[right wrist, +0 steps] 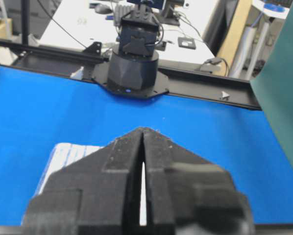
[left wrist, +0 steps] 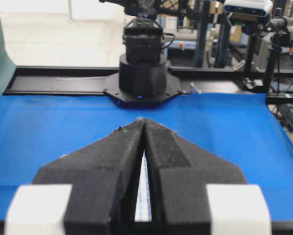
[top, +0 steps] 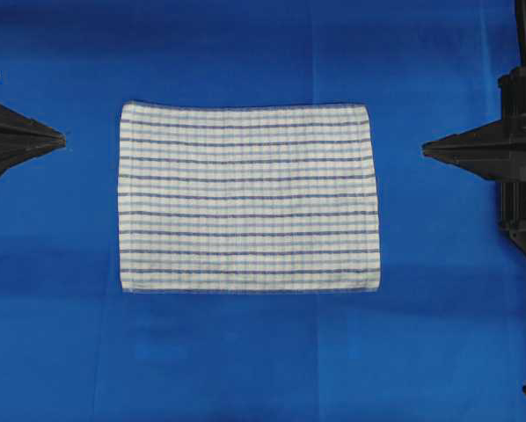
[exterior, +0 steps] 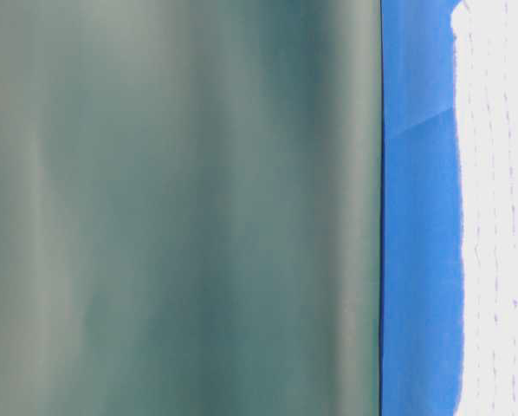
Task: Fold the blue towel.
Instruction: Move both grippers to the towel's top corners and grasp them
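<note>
The white and blue striped towel lies flat and fully spread in the middle of the blue table covering. The left gripper and the right gripper are at the two sides, well apart from it, both with jaws pressed together and holding nothing.

The white and blue striped towel is spread flat at the middle of the table covering, its long edges running left to right in the overhead view. The left gripper is placed to the left of the towel, the right gripper to its right; each is pointed inward at the towel and kept apart from its near edge. In each wrist view, the opposite arm's base is seen beyond the towel.
</note>
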Controlling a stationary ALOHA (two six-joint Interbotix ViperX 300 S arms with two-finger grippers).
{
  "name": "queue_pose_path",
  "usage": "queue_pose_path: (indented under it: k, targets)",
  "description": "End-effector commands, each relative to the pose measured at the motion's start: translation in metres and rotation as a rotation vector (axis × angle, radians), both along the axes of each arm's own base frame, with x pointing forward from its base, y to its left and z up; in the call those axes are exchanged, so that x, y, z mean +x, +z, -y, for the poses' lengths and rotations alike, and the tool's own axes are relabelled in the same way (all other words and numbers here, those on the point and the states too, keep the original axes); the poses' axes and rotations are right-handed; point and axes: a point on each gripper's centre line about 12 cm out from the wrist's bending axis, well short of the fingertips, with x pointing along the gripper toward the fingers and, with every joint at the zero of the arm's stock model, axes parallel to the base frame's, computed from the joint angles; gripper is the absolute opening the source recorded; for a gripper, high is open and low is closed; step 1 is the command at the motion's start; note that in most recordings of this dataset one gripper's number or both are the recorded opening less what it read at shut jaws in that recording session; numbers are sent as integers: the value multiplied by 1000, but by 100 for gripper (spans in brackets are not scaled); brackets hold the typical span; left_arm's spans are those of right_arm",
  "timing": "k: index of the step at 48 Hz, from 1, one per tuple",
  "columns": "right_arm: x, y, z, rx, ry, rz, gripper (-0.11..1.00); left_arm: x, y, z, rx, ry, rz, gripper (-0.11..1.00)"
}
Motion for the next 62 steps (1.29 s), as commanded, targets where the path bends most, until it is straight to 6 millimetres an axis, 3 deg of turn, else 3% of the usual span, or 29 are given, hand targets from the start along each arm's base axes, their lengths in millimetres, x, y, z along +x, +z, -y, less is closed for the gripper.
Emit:
queue_pose_path:
  k: [1, 14, 27, 31, 37, 43, 47, 62]
  targets:
    - [5, 5, 2, 5, -11, 0, 0, 4, 2, -3, -45, 18, -3, 0]
    - [22, -22, 33, 58, -155, -193, 0, 20, -22, -20, -38, 96, -117, 0]
    - [36, -67, 73, 126, -312, -376, 1, 36, -71, -59, -70, 256, -315, 1]
    - [39, -84, 83, 146, -349, -435, 7, 39, -87, -69, -83, 293, -372, 2]
    - [46, -109, 98, 184, -402, -499, 31, 44, -110, -82, -101, 336, -441, 21]
    - [50, -129, 111, 213, -448, -537, 61, 46, -131, -93, -118, 372, -493, 56]
    - [52, -143, 118, 227, -474, -563, 73, 46, -145, -98, -126, 391, -525, 72]
    - [53, -190, 130, 273, -538, -635, 71, 47, -197, -114, -159, 442, -631, 68]
